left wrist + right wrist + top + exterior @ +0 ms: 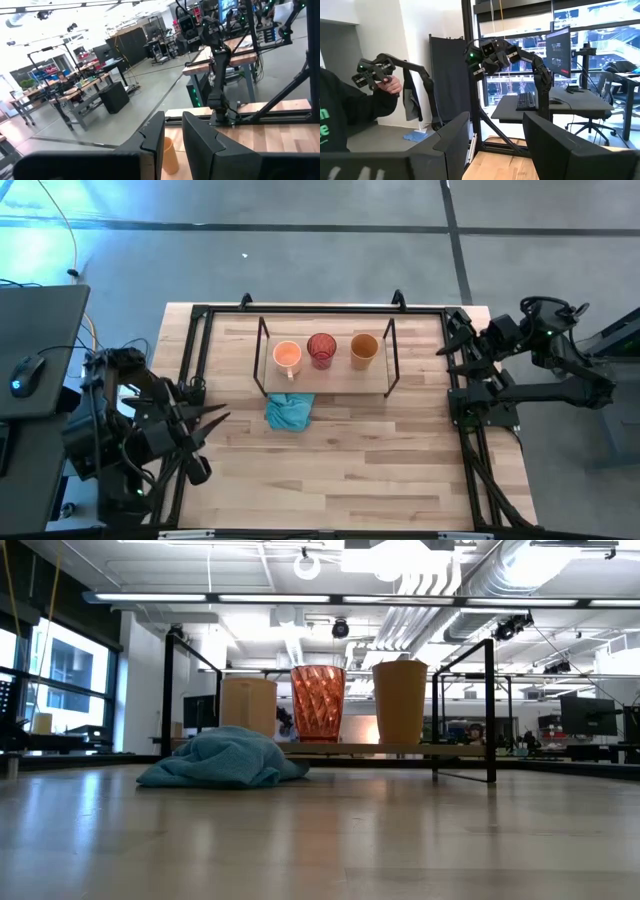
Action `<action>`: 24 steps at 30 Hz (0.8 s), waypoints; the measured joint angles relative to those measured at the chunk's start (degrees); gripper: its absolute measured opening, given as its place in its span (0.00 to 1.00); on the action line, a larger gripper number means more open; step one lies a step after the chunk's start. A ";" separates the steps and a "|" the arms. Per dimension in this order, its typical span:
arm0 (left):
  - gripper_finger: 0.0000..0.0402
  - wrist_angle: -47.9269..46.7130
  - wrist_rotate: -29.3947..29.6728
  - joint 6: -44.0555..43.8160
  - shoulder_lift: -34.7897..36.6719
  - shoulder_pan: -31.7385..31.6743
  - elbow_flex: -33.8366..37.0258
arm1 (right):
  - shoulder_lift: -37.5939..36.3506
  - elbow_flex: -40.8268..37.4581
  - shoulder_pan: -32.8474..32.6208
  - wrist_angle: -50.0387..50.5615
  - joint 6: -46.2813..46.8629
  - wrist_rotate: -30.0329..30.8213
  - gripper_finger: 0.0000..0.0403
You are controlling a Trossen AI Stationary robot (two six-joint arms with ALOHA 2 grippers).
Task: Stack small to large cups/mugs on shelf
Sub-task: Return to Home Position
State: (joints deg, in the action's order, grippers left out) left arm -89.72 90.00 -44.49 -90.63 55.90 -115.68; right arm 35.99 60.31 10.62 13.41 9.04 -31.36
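No word, brand or number can be read. Green lettering is seen on a person's dark top, but it is cut off and illegible.

Grey concrete floor with dark seams surrounds the tabletop. Overhead run strip lights and white ducts. Far ahead of the left hand, workbenches stand in a bright hall. Ahead of the right hand are a desk with a monitor, an office chair and tall windows
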 joint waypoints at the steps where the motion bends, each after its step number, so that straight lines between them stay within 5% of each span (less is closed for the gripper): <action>1: 0.14 0.24 0.02 0.94 0.00 0.00 -0.90 | 0.00 0.00 0.00 0.00 0.00 0.25 0.44; 17: 0.14 17.90 -0.53 20.05 -0.02 -0.02 -10.50 | 0.00 0.00 0.01 0.00 -0.56 0.99 0.44; 24: 0.14 32.27 -13.81 32.81 0.00 -0.04 -13.13 | 0.02 0.00 0.00 -0.31 -1.55 1.10 0.44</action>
State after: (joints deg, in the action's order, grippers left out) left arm -57.45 76.19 -11.68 -90.63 55.86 -128.81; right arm 36.01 60.31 10.63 13.10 7.49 -30.26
